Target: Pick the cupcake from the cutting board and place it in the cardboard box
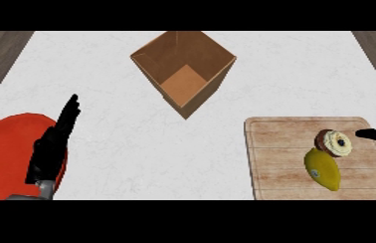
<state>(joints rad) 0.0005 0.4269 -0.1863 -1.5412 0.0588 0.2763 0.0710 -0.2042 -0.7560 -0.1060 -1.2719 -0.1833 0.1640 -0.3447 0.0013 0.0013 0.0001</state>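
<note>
The cupcake (335,143), brown with pale frosting, lies on the wooden cutting board (279,157) at the lower right of the head view. Only a black tip of my right hand (366,133) shows at the right edge, just right of the cupcake; the rest is out of view. The open cardboard box (183,72) stands at the top centre, empty inside. My left hand (53,142) rests at the lower left, fingers straight and pointing up, holding nothing.
A yellow lemon-like fruit (324,169) lies on the board, touching the cupcake's lower side. A red plate (15,157) sits at the lower left under my left hand. The white marble counter (147,137) stretches between board and box.
</note>
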